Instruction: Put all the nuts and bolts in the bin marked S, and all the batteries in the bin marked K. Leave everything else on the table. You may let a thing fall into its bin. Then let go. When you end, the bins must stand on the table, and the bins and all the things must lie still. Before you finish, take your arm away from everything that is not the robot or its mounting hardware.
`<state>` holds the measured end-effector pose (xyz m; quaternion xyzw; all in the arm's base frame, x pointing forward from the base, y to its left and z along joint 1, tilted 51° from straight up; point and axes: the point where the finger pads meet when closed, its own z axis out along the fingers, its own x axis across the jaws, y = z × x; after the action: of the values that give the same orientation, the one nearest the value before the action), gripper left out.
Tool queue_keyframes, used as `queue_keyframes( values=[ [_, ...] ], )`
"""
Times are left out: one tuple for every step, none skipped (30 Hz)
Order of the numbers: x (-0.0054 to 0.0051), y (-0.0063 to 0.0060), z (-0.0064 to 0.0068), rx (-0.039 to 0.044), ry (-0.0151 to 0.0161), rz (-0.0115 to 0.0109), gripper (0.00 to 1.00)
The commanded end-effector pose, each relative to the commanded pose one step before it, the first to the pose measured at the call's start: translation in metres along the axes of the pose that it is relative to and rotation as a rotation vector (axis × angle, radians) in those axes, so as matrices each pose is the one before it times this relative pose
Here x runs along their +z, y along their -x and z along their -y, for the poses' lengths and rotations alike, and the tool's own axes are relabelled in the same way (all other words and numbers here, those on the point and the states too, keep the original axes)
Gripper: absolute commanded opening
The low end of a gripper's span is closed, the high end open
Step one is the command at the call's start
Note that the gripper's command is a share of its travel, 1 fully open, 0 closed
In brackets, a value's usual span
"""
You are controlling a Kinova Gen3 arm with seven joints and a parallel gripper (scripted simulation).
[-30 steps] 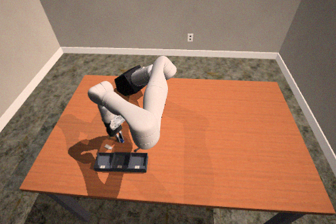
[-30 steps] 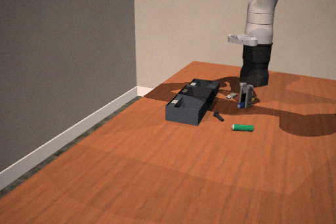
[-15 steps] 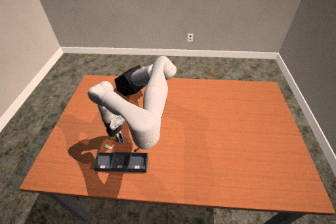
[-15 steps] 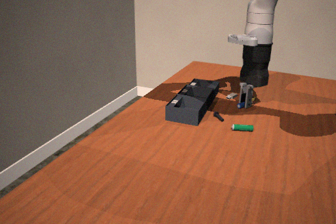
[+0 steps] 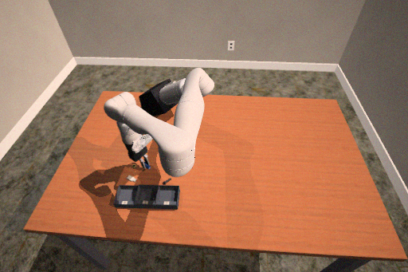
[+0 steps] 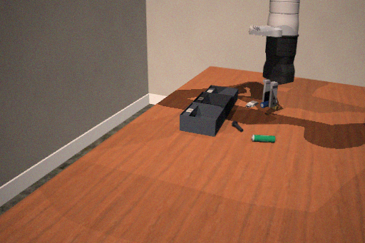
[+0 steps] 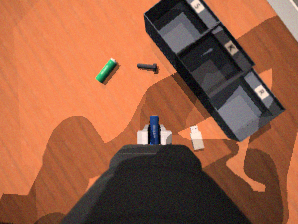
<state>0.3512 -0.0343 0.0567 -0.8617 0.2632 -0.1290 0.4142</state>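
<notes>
In wrist view alone, bin letters [image 7: 230, 48] read clearly.

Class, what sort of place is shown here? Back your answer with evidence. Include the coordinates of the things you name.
Probably a robot test room: a white robot arm [image 5: 179, 129] [image 6: 284, 8], a wooden table [image 5: 287, 173] [image 6: 142, 190] with a three-part sorting bin [image 5: 147, 207] [image 6: 197, 123] [image 7: 182, 75], and otherwise plain walls.

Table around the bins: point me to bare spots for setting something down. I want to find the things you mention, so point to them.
Open wood spreads right of the bolt [image 5: 167, 181] in the top view. Crowded: between gripper [image 5: 145, 163] and bins [image 5: 147, 207], where a USB stick [image 5: 131, 179] lies.
</notes>
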Motion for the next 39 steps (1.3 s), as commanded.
queue_keyframes(
  values=[
    [-0.01208, -0.0052, 0.0002, -0.00282, 0.00033, -0.0168, 0.31],
    [-0.00333, 0.0, 0.0, 0.0, 0.0, 0.0, 0.31],
    [-0.00333, 0.0, 0.0, 0.0, 0.0, 0.0, 0.31],
    [-0.00333, 0.0, 0.0, 0.0, 0.0, 0.0, 0.31],
    [-0.00333, 0.0, 0.0, 0.0, 0.0, 0.0, 0.31],
    [0.0, 0.0, 0.0, 0.0, 0.0, 0.0, 0.31],
    [0.0, 0.0, 0.0, 0.0, 0.0, 0.0, 0.31],
    [-0.00334, -0.00001, 0.0, 0.0, 0.0, 0.0, 0.31],
    [-0.00333, 0.0, 0.0, 0.0, 0.00001, 0.0, 0.31],
    [0.0, 0.0, 0.0, 0.0, 0.0, 0.0, 0.31],
    [0.00007, 0.00004, -0.00002, 0.00001, 0.00003, 0.0, 0.31],
    [-0.00003, -0.00002, 0.00001, -0.00001, -0.00002, 0.0, 0.31],
    [-0.00001, -0.00001, 0.0, 0.0, -0.00001, 0.0, 0.31],
    [-0.00001, -0.00001, 0.0, 0.0, 0.0, 0.0, 0.31],
    [-0.00001, 0.0, 0.0, 0.0, 0.0, 0.0, 0.31],
    [0.0, 0.0, 0.0, 0.0, 0.0, 0.0, 0.31],
    [0.0, 0.0, 0.0, 0.0, 0.0, 0.0, 0.31],
    [0.0, 0.0, 0.0, 0.0, 0.0, 0.0, 0.31],
    [0.0, 0.0, 0.0, 0.0, 0.0, 0.0, 0.31],
    [0.0, 0.0, 0.0, 0.0, 0.0, 0.0, 0.31],
    [0.00006, 0.00005, -0.00004, 0.00007, 0.00003, 0.00018, 0.31],
    [-0.00001, -0.00001, 0.0, -0.00001, 0.0, -0.00004, 0.31],
    [0.0, 0.0, 0.0, 0.0, 0.0, 0.0, 0.31],
    [0.0, 0.0, 0.0, 0.0, 0.0, 0.0, 0.31],
    [0.0, 0.0, 0.0, 0.0, 0.0, 0.0, 0.31],
    [0.00028, 0.0, 0.0, -0.00006, -0.00003, -0.00013, 0.31],
    [0.00002, -0.00369, 0.0047, 0.0, -0.00002, -0.00002, 0.31],
    [0.0, -0.0037, 0.00471, 0.0, -0.00001, -0.00002, 0.31],
    [0.0, -0.00371, 0.00471, 0.0, -0.00001, -0.00002, 0.31],
    [0.0, -0.00371, 0.00472, 0.0, -0.00001, -0.00002, 0.31],
    [0.0, -0.00371, 0.00472, 0.0, -0.00001, -0.00002, 0.31],
    [0.0, -0.00371, 0.00472, 0.0, -0.00001, -0.00001, 0.31],
    [0.0, -0.00371, 0.00472, 0.0, -0.00001, -0.00001, 0.31],
    [0.0, -0.00372, 0.00472, 0.0, -0.00001, -0.00001, 0.31],
    [0.0, -0.00248, 0.00314, 0.0, -0.00001, -0.00001, 0.31],
    [-0.00001, -0.00002, 0.0, 0.0, 0.0, 0.00001, 0.31],
    [-0.00001, -0.00373, 0.00473, -0.05, -0.00001, -0.00001, 0.31],
    [-0.00001, -0.00395, 0.00453, -0.05, -0.00001, -0.00001, 0.31],
    [-0.00001, -0.00417, 0.00433, -0.05, -0.00001, -0.00002, 0.31]
  ],
)
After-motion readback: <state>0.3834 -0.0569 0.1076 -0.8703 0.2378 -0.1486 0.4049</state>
